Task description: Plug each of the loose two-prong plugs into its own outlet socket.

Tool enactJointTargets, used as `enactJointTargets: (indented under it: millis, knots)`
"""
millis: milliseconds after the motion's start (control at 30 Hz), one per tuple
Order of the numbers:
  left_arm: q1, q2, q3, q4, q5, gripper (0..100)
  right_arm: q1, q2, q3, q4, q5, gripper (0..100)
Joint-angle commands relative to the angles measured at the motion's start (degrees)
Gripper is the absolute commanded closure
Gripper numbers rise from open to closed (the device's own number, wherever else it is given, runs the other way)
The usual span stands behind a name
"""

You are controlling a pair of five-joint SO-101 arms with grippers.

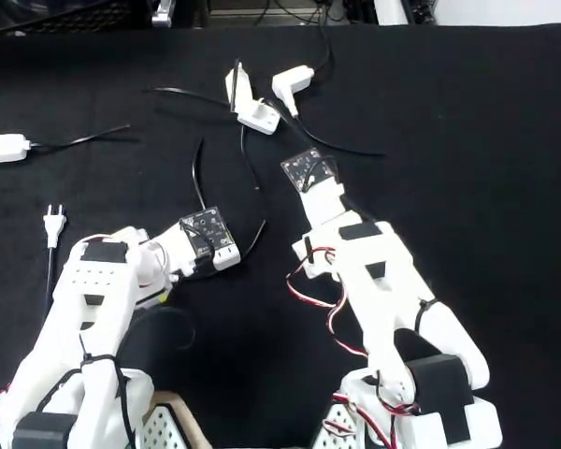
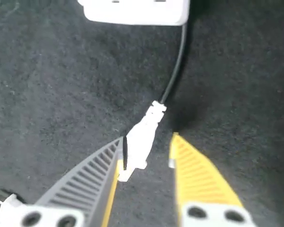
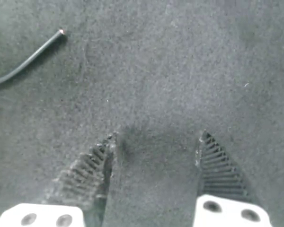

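Black cloth (image 1: 467, 140) covers the whole table. In the left wrist view a white plug (image 2: 138, 142) lies on it between the fingers of the left gripper (image 2: 148, 137), which stand apart. The plug's side touches the grey finger (image 2: 102, 165), while a strip of bare cloth separates it from the yellow finger (image 2: 194, 170), so nothing is clamped yet. Its long axis runs roughly along the fingers, a little tilted, with the cord end pointing away from the wrist. Its black cable (image 2: 177, 66) leads on toward a white block (image 2: 135, 12) farther off. Which way the prongs face I cannot tell. The coming move, I judge, turns on that lie: the plug sits off-centre, so closing would push it sideways before pinching its flanks. The left arm is plainly the nearer one. The right gripper (image 3: 157, 135), also spread open, hovers over bare cloth with a loose cable end (image 3: 60, 32) ahead of it. From above, a second plug (image 1: 53, 223) lies at the left, well apart from the socket block (image 1: 258, 114) at the far centre.
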Motion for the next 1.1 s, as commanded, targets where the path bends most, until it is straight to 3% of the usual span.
enactJointTargets:
  millis: [0, 300, 433, 567, 1067]
  knots:
    - [-0.8, -1.4, -0.6, -0.8, -0.7, 77, -0.6, -2.2, -0.6, -1.0, 0.4, 74.0]
    - [-8.2, -0.8, -0.6, -1.4, -12.8, 76, -0.6, -2.2, -0.6, -1.0, 0.4, 74.0]
    - [-10.0, -0.7, 1.3, -7.6, -15.0, 78, -0.7, -2.2, -0.6, -1.0, 0.4, 74.0]
    - [-8.1, -0.8, 5.1, -13.2, -15.0, 79, -0.7, -2.2, -0.6, -1.0, 0.4, 74.0]
    - [-2.0, -0.8, 5.9, -11.3, -14.5, 79, -0.7, -2.2, -0.5, -1.5, 0.4, 74.0]
